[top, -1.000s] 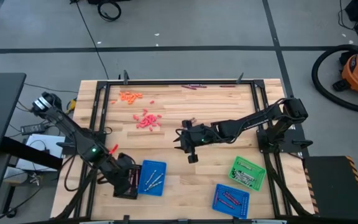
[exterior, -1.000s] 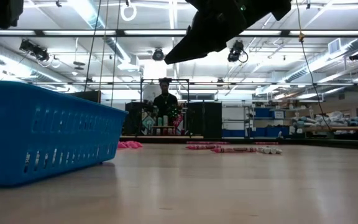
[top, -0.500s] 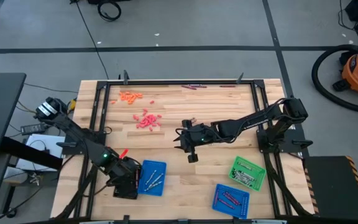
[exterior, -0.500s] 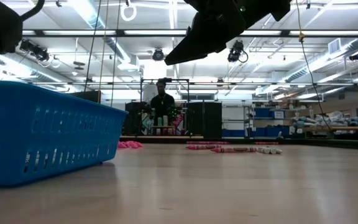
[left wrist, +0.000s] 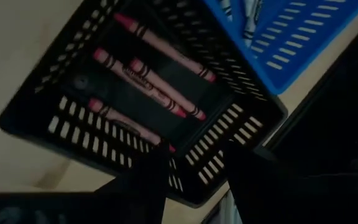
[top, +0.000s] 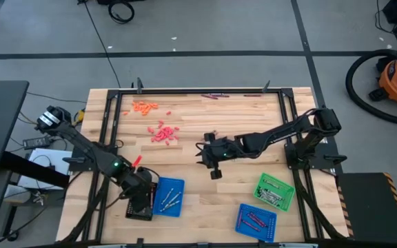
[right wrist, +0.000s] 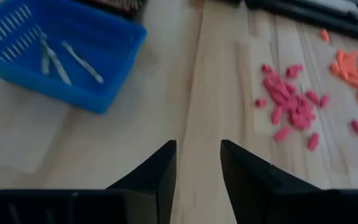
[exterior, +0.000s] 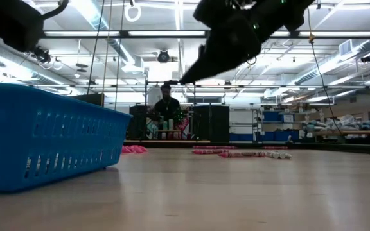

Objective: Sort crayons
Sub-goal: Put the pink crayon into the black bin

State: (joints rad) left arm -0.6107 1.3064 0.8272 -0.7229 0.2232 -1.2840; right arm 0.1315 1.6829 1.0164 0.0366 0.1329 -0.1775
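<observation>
Since a second ago your left gripper (top: 141, 200) has stayed over the black slotted plastic tray (left wrist: 166, 112), and its fingers, then nearly together, now stand apart with nothing between them; I judge that a red-pink crayon was just released there. The wrist view confirms four red-pink wax crayons (left wrist: 160, 93) lying flat in that tray at the near left of the wooden table (top: 205, 207). Touching it on its right is the blue slotted plastic tray (top: 169, 197), which holds a few silver-grey crayons (right wrist: 64, 57). Towards the near right corner, a second blue tray (top: 256, 221) carries dark crayons and a green tray (top: 275, 191) carries a grey-looking lot I cannot identify. At mid-table your right gripper (top: 214, 170) hangs over bare wood, fingers apart and empty, shifted only slightly. Beyond it, note the unsorted stock: a heap of red-pink crayon pieces (top: 163, 132), farther back a cluster of orange crayon pieces (top: 143, 107), and a few dark purple crayons (top: 212, 96) along the far edge. Sorting is therefore well short of complete.
</observation>
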